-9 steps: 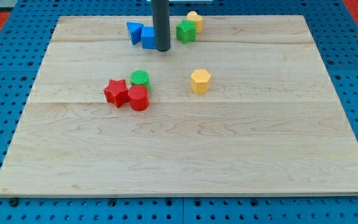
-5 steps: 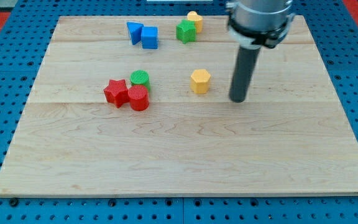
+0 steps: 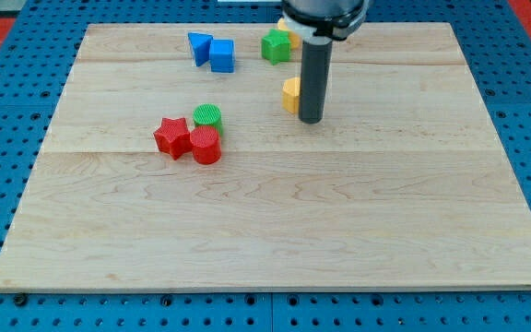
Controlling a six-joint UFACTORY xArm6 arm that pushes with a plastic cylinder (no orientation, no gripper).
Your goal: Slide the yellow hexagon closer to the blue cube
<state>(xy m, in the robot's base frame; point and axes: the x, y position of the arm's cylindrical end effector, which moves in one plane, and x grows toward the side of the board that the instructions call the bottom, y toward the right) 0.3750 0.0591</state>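
Observation:
The yellow hexagon lies on the wooden board, partly hidden behind my rod. My tip rests on the board just to the hexagon's right and slightly below it, touching or nearly touching it. The blue cube sits near the view's top, up and to the left of the hexagon, with a blue triangular block against its left side.
A green block and a second yellow block stand at the top behind the rod. A red star, a red cylinder and a green cylinder cluster at the left middle. The board's edge runs along the bottom.
My tip went from beside the blue cube to the hexagon's right, then moved in against it. The yellow hexagon has shifted up toward the view's top.

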